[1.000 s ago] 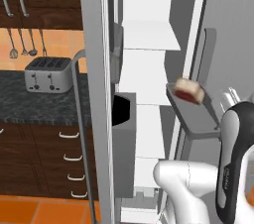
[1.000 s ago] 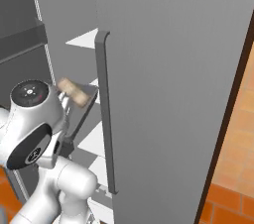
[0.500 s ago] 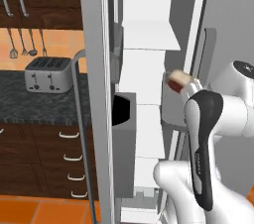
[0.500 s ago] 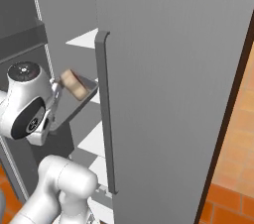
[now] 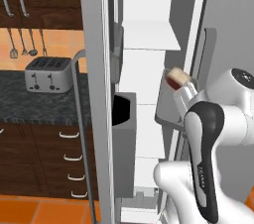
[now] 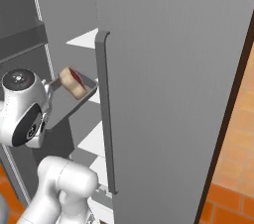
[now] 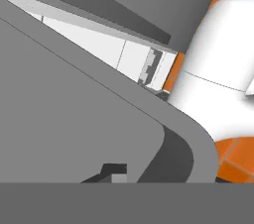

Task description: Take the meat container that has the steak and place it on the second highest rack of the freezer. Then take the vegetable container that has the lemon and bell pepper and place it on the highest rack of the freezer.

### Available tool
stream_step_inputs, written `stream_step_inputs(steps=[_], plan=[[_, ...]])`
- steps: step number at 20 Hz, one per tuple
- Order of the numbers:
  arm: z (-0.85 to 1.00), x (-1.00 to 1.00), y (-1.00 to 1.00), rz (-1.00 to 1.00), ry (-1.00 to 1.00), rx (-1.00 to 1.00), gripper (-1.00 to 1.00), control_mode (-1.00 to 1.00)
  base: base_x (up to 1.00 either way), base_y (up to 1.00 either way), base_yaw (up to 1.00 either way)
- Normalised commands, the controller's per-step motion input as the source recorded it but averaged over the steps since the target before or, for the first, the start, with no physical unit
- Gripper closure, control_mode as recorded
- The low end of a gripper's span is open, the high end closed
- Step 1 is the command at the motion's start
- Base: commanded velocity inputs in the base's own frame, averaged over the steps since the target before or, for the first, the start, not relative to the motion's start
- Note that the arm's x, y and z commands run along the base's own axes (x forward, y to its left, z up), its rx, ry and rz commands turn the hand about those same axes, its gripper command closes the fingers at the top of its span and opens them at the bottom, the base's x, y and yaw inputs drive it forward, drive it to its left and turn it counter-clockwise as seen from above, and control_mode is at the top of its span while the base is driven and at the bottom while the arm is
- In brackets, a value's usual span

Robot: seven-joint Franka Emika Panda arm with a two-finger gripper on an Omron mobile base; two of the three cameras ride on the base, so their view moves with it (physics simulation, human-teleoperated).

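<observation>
**A:** ok, left base view first. What's going on with the tray?

**B:** The tray [image 5: 171,100] is held roughly level, right at the open freezer [image 5: 149,69] beside the white shelves. The steak [image 5: 176,79] sits at one end, against the rim. The arm's gripper and wrist cover the tray's right side. Off to the left there's a toaster [image 5: 47,73] on the dark counter [image 5: 44,104].

**A:** and the right base view?

**B:** Same deal from the other side. Tray [image 6: 69,103] is roughly level, steak [image 6: 72,81] at the corner far from the arm, which is just beside a shelf edge. The big grey door [image 6: 168,79] with its handle [image 6: 105,114] takes up most of the frame.

**A:** hand view show the grip?

**B:** Not really. It's pressed close to the tray [image 7: 69,119], its flat grey face and rounded corner, with freezer interior [image 7: 114,44] behind. One dark fingertip [image 7: 111,171] pokes up at the bottom against that face. I honestly can't tell whether the jaws are clamped on the rim or loose.
</observation>
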Motion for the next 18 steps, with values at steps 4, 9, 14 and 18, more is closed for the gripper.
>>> stream_step_inputs(steps=[4,9,14,18], plan=[[0.00,-0.29,0.00,0.12,-0.06,0.00,1.00,-1.00,0.00,0.00,0.00],[0.03,-0.36,-0.03,0.08,-0.07,0.00,1.00,-1.00,0.00,0.00,0.00],[0.14,0.45,-0.37,0.00,0.01,-0.01,1.00,-1.00,0.00,0.00,0.00],[0.03,0.77,-0.29,0.00,0.01,0.00,1.00,-1.00,0.00,0.00,0.00]])
